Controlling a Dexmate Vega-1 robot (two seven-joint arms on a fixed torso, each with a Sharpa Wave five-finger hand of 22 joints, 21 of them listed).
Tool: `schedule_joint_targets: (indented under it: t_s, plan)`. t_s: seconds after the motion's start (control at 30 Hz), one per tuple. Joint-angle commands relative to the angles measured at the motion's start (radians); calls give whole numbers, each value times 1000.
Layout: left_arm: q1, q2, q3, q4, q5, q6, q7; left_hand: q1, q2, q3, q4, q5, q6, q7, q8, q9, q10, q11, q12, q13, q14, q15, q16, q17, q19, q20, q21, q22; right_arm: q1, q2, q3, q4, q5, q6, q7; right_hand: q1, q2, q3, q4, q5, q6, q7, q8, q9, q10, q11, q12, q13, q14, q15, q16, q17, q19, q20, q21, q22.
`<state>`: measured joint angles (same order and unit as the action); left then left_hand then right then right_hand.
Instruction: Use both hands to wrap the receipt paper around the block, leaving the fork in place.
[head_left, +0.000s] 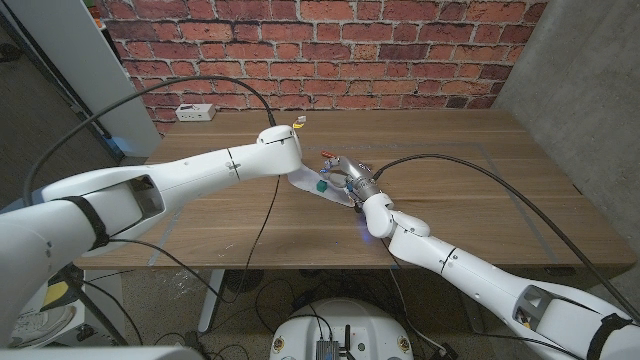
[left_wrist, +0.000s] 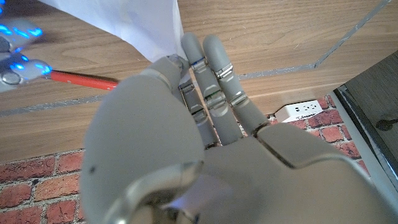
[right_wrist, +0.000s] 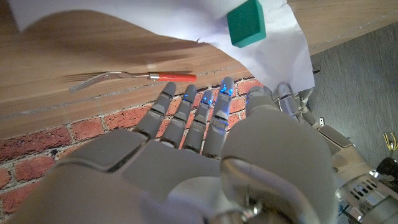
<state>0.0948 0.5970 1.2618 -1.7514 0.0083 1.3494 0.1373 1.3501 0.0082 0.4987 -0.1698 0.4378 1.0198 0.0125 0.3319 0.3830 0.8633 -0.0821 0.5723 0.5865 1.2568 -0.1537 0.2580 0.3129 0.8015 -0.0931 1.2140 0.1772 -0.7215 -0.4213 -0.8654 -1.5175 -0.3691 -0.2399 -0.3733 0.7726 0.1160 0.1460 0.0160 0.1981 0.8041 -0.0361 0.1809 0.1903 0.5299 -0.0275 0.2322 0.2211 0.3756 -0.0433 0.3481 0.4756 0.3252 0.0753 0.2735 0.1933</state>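
Block (right_wrist: 246, 22) on paper (right_wrist: 155, 15) at frame centre between both hands: left hand (left_wrist: 205, 81) pinching paper, right hand (right_wrist: 205, 118) grip indeterminate, fork (right_wrist: 124, 78) beside.

My left hand (left_wrist: 205, 143) reaches toward the white receipt paper (left_wrist: 146, 25), fingertips (left_wrist: 193, 46) at its edge; I can't tell if they grip it. Red fork handle (left_wrist: 81, 79) lies on the wooden table (left_wrist: 280, 31) beside blue-lit fingers (left_wrist: 22, 65) of my right hand. White power strip (left_wrist: 301, 111) sits by the brick wall (left_wrist: 37, 180).

White, rounded arms carry black cables; the grey left hand (left_wrist: 205, 143) and right hand (right_wrist: 211, 155) have jointed fingers, the right's fingertips (right_wrist: 224, 90) glowing blue.
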Motion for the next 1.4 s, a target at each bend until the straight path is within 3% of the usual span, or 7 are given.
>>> schedule_joint_targets:
  t_s: [0.03,0.07,0.2,0.4,0.73,1.0,1.4]
  plan:
    - [-5,-11,1,23,0,-9,0,5,5,7,-1,-4,6,-2,-6,5,1,3,-5,5,81,-81,-1,5,-9,-101,4,0,-31,-51,39,-38,103,74,57,-66,-31,-34,23,1,-54,7,-4,2,-26,18,-12,4,-21,-54,-13,6,-19,13,-10,3]
    - [-5,-14,3,26,4,-6,4,5,5,7,-1,-5,6,-2,-6,4,1,3,-5,6,81,-81,-2,5,-9,-101,5,0,-36,-54,40,-44,98,73,49,-67,-34,-35,22,1,-54,8,-3,2,-27,19,-12,4,-22,-54,-14,5,-19,13,-10,3]
    - [-8,-21,7,32,8,4,8,6,5,8,-1,-6,8,-1,-7,4,2,4,-6,5,82,-81,-2,5,-11,-101,7,0,-66,-80,54,-74,87,85,19,97,17,66,-96,24,27,19,37,4,-13,14,-3,4,-6,-61,-39,-19,-17,15,-12,2]
    - [-11,-27,12,35,11,13,15,6,4,8,-1,-7,9,1,-8,5,4,4,-7,6,83,-81,-1,7,-13,-102,10,0,-115,-130,69,-166,48,2,13,151,26,125,-150,13,126,26,67,3,37,7,18,10,37,-83,-47,-34,1,9,-8,0]
    - [-27,-43,37,40,17,41,29,7,4,10,-1,-8,10,2,-10,7,4,3,-9,7,83,-80,-3,8,-16,-102,14,0,-162,-189,80,-255,18,-97,46,152,19,154,-165,1,212,36,90,0,42,2,19,12,45,-80,-59,-39,4,8,-10,-2]
    - [-25,-41,43,30,28,47,39,9,3,10,-2,-9,11,2,-12,8,6,3,-9,8,85,-81,-2,9,-17,-102,18,0,-194,-218,91,-303,10,-138,57,128,5,177,-166,-8,108,13,33,-3,81,14,33,15,93,-84,-54,-40,31,10,-3,-2]
    - [18,-58,3,37,171,47,-72,11,3,12,-2,-11,11,2,-14,11,4,5,-11,11,86,-80,-3,11,-19,-103,23,0,-244,-266,99,-383,-26,-213,62,148,-2,218,-185,-7,131,12,36,-2,145,9,60,21,142,-104,-53,-47,57,4,3,-2]
